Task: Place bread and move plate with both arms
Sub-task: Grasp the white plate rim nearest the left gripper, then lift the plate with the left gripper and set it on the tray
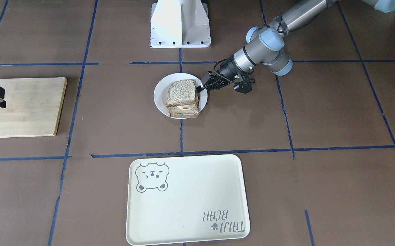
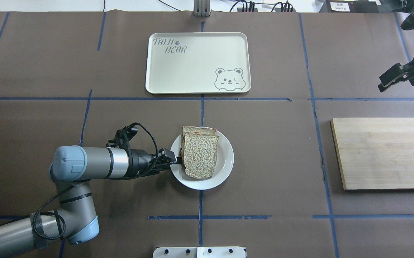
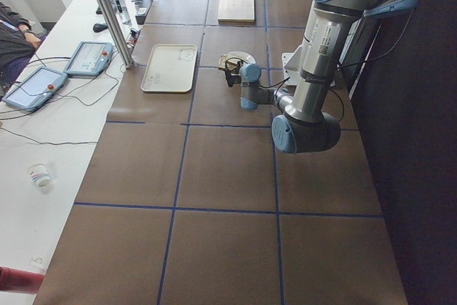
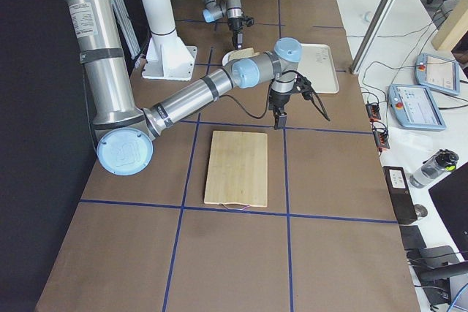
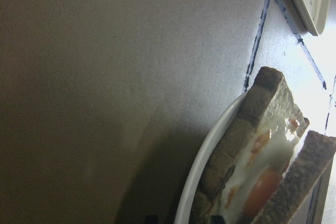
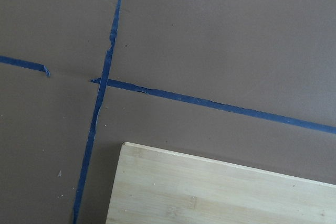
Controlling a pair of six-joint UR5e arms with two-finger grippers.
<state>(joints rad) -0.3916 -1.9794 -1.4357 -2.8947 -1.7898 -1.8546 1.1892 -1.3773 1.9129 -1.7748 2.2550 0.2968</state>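
Observation:
The white plate (image 2: 225, 157) sits mid-table and holds a stack. The plain bread slice (image 2: 200, 156) lies on top, skewed over a slice bearing a fried egg (image 5: 262, 182). In the front-facing view the plate (image 1: 159, 95) and the bread (image 1: 181, 93) show the same. My left gripper (image 2: 174, 162) lies low at the plate's left rim, its jaws a little apart, one under and one over the rim (image 5: 210, 140). It also shows in the front-facing view (image 1: 200, 89). My right gripper (image 2: 384, 83) hangs open and empty above the table, beyond the cutting board's far edge.
A bare wooden cutting board (image 2: 382, 152) lies to the right of the plate. A cream tray with a bear drawing (image 2: 192, 68) lies across the table from the plate. The white base pedestal (image 1: 180, 24) stands at the robot's side. Blue tape lines cross the brown table.

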